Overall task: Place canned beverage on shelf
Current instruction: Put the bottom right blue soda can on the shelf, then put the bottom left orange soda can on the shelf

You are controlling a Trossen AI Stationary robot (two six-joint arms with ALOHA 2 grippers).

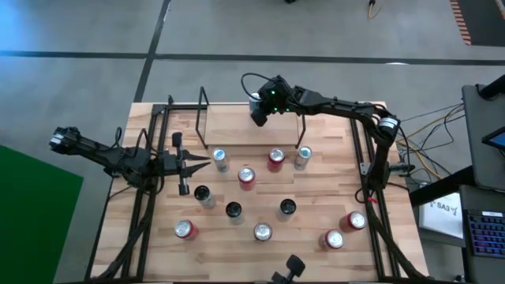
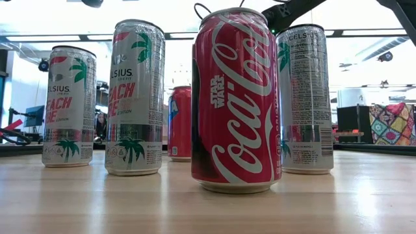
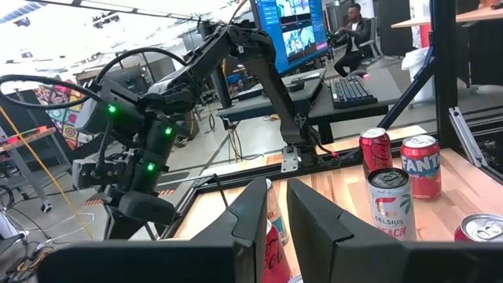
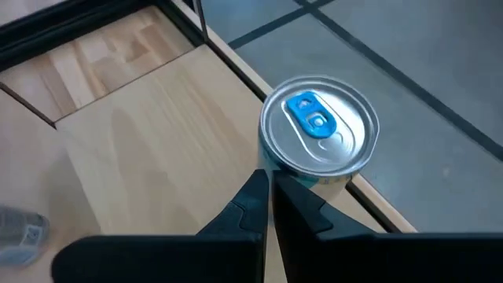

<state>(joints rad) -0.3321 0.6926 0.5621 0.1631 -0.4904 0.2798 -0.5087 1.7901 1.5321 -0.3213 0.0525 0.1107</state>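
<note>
from above, the right tool (image 1: pixel 259 115) is hanging over the far edge of the light wooden table (image 1: pixel 323 189), inside the narrow black wire shelf (image 1: pixel 207 106) with its two upright loop ends. the left tool (image 1: pixel 201 164) is waiting at the table's left side, pointing toward the cans.

at table height, a red coca-cola can (image 2: pixel 236 101) is standing nearest, with tall pale celsius cans (image 2: pixel 135 97) beside and behind it.

in the left wrist view, the left tool's fingers (image 3: pixel 250 216) are sitting nearly together, holding nothing.

in the right wrist view, the right tool (image 4: pixel 267 189) is pinched shut with nothing between its tips, resting just beside a silver can with a blue tab (image 4: pixel 320 130), which is standing upright on the shelf's edge.
</note>
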